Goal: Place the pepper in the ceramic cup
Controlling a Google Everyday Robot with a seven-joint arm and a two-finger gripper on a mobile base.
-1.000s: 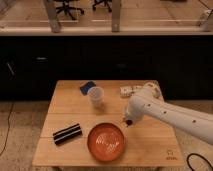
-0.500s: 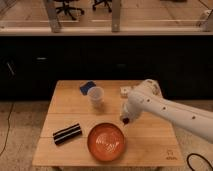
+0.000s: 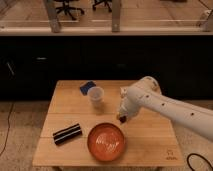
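Note:
The ceramic cup (image 3: 95, 97) is a plain whitish tumbler standing upright at the back middle of the wooden table (image 3: 155, 135). My gripper (image 3: 121, 118) hangs at the end of the white arm, to the right of the cup and just behind the orange bowl's right rim. A small dark-red piece, the pepper (image 3: 121, 119), shows at its tip, held a little above the table. The gripper is shut on it. Most of the pepper is hidden by the gripper.
A wide orange-red bowl (image 3: 106, 141) sits at the front middle. A black striped oblong block (image 3: 67, 133) lies at the front left. A blue flat item (image 3: 87, 87) lies behind the cup. A small white object (image 3: 122, 91) shows behind the arm.
The gripper has moved a little to the left and slightly up, toward the cup. Nothing on the table has moved.

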